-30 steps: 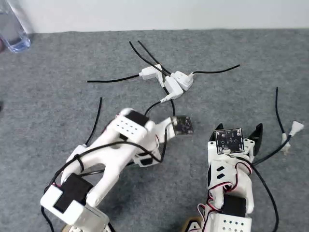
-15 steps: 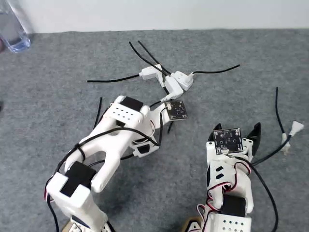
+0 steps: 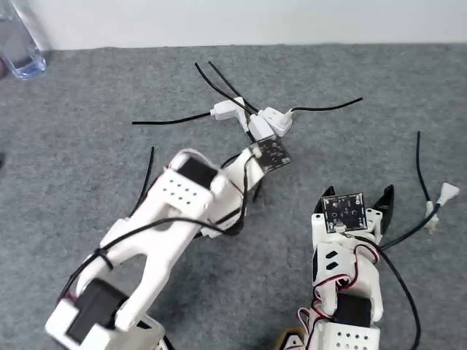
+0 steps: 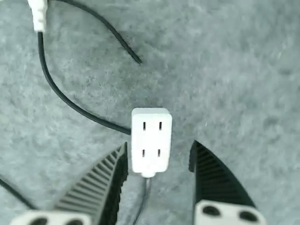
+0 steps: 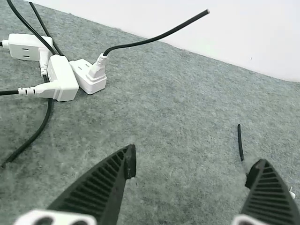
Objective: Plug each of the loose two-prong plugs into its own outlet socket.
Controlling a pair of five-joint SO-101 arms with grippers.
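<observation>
Currently on the grey counter [image 3: 87, 95]: two arms, two hands.

1. Left hand [image 4: 159, 149]. One. Jaws moderately parted and holding nothing, low over the counter.

2. Socket block [image 4: 151, 139]. One, white, lying flat with two pairs of slots facing up. It sits between the left hand's two fingers [image 4: 108, 178], closer to one of them and touching neither. A black cord runs off from its side.

3. White bodies [image 5: 61, 77]. Three, bunched together and touching, toward the far middle of the counter. In the high view the left arm's wrist is just beside this group. I cannot tell which of the three is the block under the left hand.

4. Seated plug [image 5: 99, 62]. One, white, pushed into the outermost body of the group, with its cord rising away.

5. Loose plugs [image 3: 446, 192]. Two, white, each on a black cord near the counter's right edge. They are well apart from the group and off to the outer side of the right hand, not touching it.

6. Right hand [image 5: 195, 157]. One. Jaws spread wide and empty, over bare counter. The group of three lies well ahead of it, toward the left arm's side.

7. Black cords [image 3: 175, 119]. Several, trailing outward from the group.

8. Clear container [image 3: 18, 44]. One, at the far left corner.
</observation>
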